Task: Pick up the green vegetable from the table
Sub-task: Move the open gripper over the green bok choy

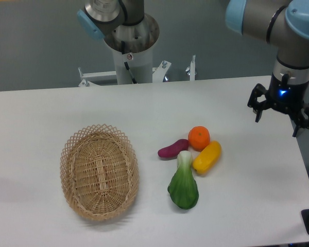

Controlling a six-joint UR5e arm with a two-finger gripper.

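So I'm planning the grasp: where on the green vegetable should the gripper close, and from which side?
Probably from straight above, closing across the narrow pale stalk of the green vegetable or where it widens. The yellow vegetable and purple sweet potato crowd the stalk tip. The gripper hangs open, far right.

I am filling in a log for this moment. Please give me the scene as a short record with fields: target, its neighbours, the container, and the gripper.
target: green vegetable, a toy bok choy lying on the table, stalk end pointing away from the camera
neighbours: purple sweet potato, orange, yellow vegetable, all close to its stalk end
container: wicker basket, empty, left of the group
gripper: gripper, open, far right near the table edge, holding nothing
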